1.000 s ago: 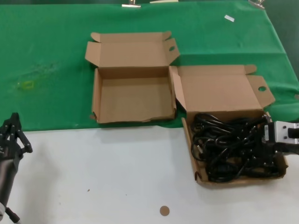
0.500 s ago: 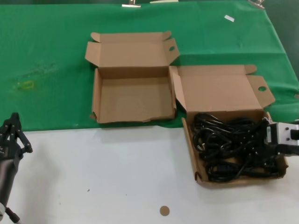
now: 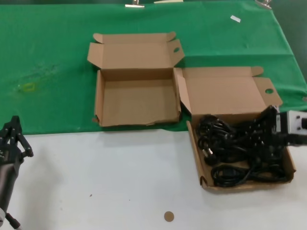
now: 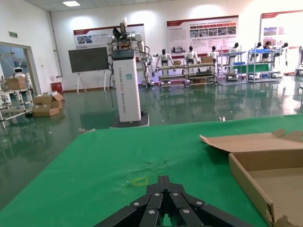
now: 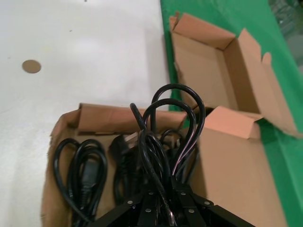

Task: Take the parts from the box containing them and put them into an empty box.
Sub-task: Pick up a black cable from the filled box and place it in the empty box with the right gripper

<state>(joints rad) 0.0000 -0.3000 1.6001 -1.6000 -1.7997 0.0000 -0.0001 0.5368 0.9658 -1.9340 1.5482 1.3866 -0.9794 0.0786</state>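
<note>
The parts — a tangle of black power cords — are lying in the box containing them, which is sitting on the white table just beside the near right corner of the empty box, its raised lid leaning against that box's right wall. The right gripper is reaching in over the far right side of the cord box, and in the right wrist view its fingers are closing tight around a bunch of looped cable that is arching up out of the pile; more coils are lying flat on the cardboard floor below. The empty box is sitting open on the green cloth with nothing at all inside, so by my reckoning the transfer is only just starting: a first bundle is in the grip but no cord is delivered yet, and the whole heap is left to move. The left gripper is idling well to the left of the empty box, by the green cloth's near edge — its fingers drawn together on nothing.
</note>
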